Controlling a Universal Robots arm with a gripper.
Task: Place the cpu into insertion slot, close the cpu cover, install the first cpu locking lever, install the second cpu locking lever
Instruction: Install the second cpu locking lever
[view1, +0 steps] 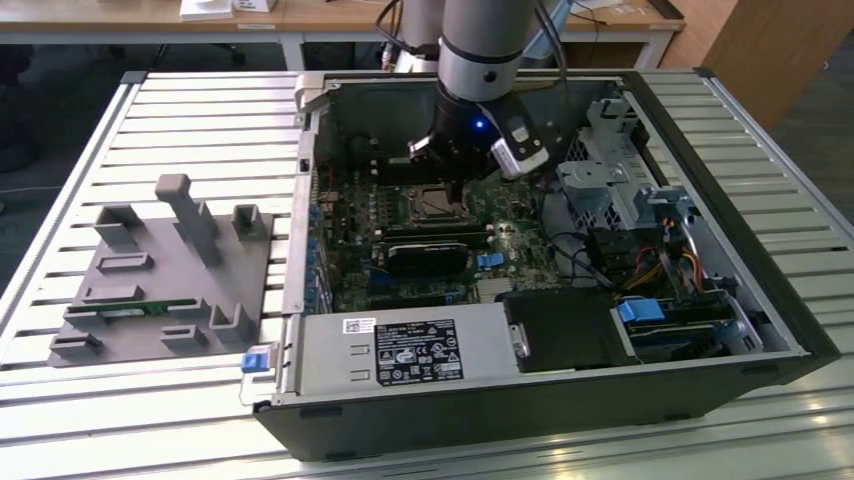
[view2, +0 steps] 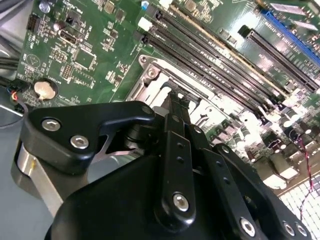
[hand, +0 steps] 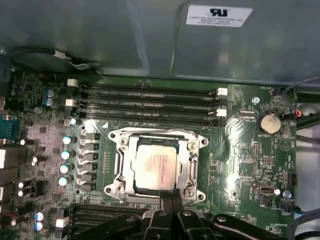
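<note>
The cpu, a pale silver-tan square, lies flat in the insertion slot on the green board. The silvery cpu cover lies down over it, framing its face through the square window. My gripper hangs just above the socket's edge, its two black fingers pressed together with nothing seen between them. In the second wrist view the gripper points down at the socket's metal frame. In the exterior view the gripper stands inside the open computer case, over the socket.
Long memory slots run beside the socket, with a coin battery further along the board. A black card, power supply, drive cage and cables crowd the case. A grey fixture sits on the slatted table.
</note>
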